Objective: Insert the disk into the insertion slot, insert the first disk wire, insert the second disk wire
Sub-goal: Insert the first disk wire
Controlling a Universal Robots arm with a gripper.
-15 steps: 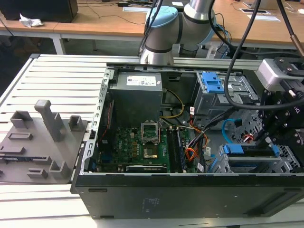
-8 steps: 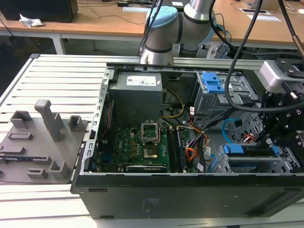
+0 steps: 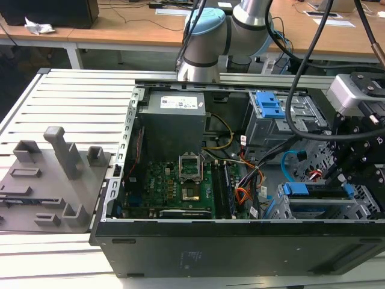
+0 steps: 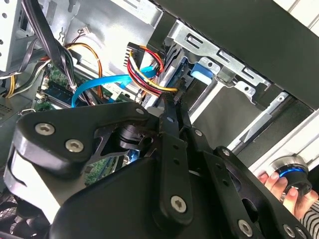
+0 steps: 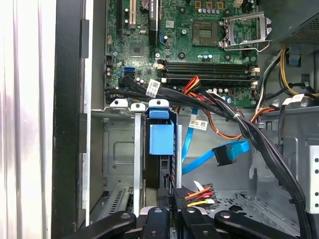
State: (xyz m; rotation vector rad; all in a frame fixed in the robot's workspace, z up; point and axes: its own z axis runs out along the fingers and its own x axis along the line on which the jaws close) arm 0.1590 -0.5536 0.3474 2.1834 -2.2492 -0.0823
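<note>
The disk [image 3: 313, 191], silver in a bright blue carrier [image 5: 160, 138], sits inside the insertion slot [image 3: 366, 203], a perforated silver cage at the exterior view's lower right. My gripper [image 4: 173, 103] hangs right at the disk's end, fingers nearly together on the black plug of the first disk wire [image 5: 198, 192], whose red, orange and yellow leads [image 4: 149, 74] run off to the side. The second disk wire [image 5: 199, 162], a glossy light-blue flat cable [image 3: 286, 161], loops loose beside the slot, its dark plug [image 5: 227, 154] hanging free.
A taller grey cage with a blue latch plate [image 3: 269, 105] stands behind the slot. Thick black cable bundles [image 5: 259, 139] cross over the motherboard [image 3: 174, 183]. A person's hand [image 4: 281, 186] rests on a blue-ringed knob outside the case. A grey fixture plate [image 3: 48, 186] lies on the exterior view's left.
</note>
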